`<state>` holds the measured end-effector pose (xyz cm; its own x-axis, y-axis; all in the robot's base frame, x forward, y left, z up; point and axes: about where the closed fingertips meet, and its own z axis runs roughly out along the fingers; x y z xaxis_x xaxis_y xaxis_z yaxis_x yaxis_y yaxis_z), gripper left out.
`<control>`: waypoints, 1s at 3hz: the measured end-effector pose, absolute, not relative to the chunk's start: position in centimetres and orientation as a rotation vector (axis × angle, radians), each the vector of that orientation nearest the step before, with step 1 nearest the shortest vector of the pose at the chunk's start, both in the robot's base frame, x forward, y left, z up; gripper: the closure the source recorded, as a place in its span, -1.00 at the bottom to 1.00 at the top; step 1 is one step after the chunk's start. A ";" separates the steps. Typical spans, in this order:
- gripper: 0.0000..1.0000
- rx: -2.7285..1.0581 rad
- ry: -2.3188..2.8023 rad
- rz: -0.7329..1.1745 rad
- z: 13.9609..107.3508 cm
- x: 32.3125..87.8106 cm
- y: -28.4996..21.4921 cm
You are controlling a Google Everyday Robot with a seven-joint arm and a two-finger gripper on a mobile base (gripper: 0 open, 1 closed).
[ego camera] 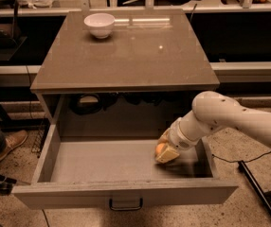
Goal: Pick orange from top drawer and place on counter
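Note:
The top drawer point(126, 193) is pulled wide open below the counter point(126, 56). The orange point(160, 148) is inside the drawer at the right, partly covered by my gripper point(167, 150). The gripper reaches down into the drawer from the right on the white arm point(230, 119) and sits right at the orange, touching or very close to it. The drawer's dark handle point(125, 205) shows at the centre of its front panel.
A white bowl point(99, 24) stands at the back left of the counter. A person's shoe point(7, 144) is on the floor to the left. A dark rod point(258, 190) lies on the floor to the right. Dark shelving runs behind the cabinet.

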<state>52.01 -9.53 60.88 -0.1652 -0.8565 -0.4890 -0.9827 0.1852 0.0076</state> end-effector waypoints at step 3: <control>1.00 -1.601 1.912 0.449 70.5 51.4 -13.4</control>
<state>51.41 -13.44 70.53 -0.0935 -0.7671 -0.6347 -0.9694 0.2154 -0.1175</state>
